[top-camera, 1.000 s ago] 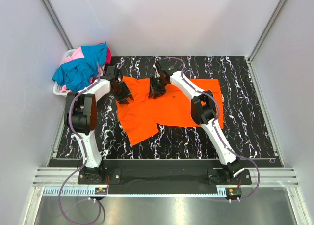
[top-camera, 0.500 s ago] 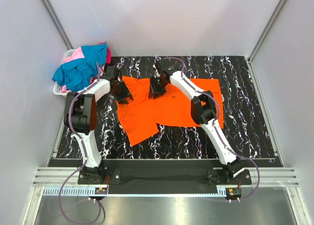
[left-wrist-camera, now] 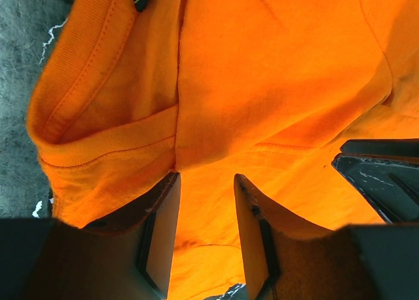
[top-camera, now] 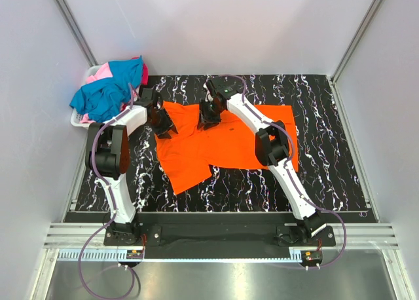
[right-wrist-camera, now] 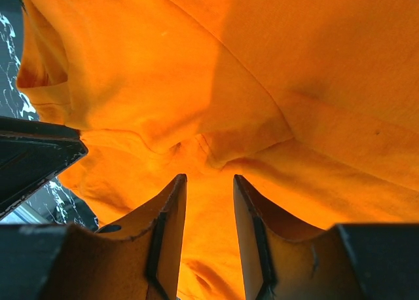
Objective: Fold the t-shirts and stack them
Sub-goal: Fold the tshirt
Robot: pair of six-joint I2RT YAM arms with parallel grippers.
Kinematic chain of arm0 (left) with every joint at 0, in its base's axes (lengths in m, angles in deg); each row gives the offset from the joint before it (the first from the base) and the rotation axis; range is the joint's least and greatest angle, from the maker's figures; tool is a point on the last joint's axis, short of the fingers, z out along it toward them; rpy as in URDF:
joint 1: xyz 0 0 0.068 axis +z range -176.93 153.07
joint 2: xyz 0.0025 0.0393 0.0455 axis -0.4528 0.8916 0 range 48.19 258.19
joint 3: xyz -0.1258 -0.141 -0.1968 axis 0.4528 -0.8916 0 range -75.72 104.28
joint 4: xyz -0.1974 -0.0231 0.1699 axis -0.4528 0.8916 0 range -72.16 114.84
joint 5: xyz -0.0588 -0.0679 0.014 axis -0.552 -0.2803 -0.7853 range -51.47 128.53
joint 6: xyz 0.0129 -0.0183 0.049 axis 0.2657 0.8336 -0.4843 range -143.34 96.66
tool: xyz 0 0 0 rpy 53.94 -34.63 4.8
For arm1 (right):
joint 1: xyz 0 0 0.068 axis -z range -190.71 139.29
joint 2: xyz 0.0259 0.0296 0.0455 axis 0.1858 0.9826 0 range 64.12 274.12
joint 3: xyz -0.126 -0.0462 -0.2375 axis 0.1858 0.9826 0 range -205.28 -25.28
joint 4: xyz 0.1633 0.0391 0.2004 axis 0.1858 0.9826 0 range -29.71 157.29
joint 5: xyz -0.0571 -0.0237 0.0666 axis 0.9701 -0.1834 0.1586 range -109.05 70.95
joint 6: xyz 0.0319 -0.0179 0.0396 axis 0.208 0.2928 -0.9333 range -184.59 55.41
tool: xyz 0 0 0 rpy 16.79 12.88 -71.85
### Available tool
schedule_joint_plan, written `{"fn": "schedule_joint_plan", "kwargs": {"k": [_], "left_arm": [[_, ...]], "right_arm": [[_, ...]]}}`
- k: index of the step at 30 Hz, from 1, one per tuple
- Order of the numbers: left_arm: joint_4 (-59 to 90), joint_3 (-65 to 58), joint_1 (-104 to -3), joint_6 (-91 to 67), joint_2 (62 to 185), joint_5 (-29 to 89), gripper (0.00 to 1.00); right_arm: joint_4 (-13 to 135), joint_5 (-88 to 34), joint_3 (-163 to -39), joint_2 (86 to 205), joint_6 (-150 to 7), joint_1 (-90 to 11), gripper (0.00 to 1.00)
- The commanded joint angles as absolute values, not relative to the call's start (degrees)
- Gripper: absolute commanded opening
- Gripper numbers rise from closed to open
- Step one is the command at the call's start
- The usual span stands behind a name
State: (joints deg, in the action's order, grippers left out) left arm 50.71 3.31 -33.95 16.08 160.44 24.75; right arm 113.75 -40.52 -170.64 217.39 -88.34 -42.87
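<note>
The vivid orange t-shirt (top-camera: 226,139) lies spread on the black marbled table, one sleeve pointing toward the near left. My left gripper (top-camera: 162,123) is down on its left edge by the collar. In the left wrist view the left gripper (left-wrist-camera: 205,177) has its jaws a narrow gap apart over the orange cloth (left-wrist-camera: 262,71), with the ribbed collar (left-wrist-camera: 85,57) just ahead. My right gripper (top-camera: 209,113) is down on the shirt's far middle. In the right wrist view the right gripper (right-wrist-camera: 209,177) is also narrowly open, with a small pucker of cloth (right-wrist-camera: 196,146) at its tips. Teal-blue (top-camera: 108,90), pink and red shirts are heaped at the far left.
The white slatted basket (top-camera: 77,118) under the heap stands at the table's far left corner, close to my left arm. Grey walls close in the table (top-camera: 327,175) on three sides. The other gripper's dark finger shows at the edge of each wrist view.
My right gripper has stayed in place on the shirt. The left arm and the shirt look unchanged.
</note>
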Motion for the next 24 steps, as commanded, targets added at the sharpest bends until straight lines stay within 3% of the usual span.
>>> {"fn": "schedule_joint_plan", "kwargs": {"k": [1,19,22,23,24], "left_arm": [[49.7,3.2,-33.6,15.6,160.2,25.3,0.43],[50.4,2.4,-33.6,15.2,158.8,25.6,0.43],[50.5,2.0,-33.6,15.0,158.2,25.8,0.43],[50.5,1.8,-33.6,15.0,158.1,26.0,0.42],[50.5,1.5,-33.6,15.0,157.8,26.2,0.43]], "right_arm": [[113.5,-40.4,-173.3,214.4,-87.8,-43.5,0.42],[112.0,-44.0,-173.9,220.8,-88.1,-43.7,0.35],[112.0,-43.8,-174.3,221.2,-88.2,-43.7,0.17],[111.9,-43.5,-174.0,220.7,-88.1,-43.6,0.07],[112.1,-43.0,-173.6,220.4,-88.2,-43.7,0.04]]}}
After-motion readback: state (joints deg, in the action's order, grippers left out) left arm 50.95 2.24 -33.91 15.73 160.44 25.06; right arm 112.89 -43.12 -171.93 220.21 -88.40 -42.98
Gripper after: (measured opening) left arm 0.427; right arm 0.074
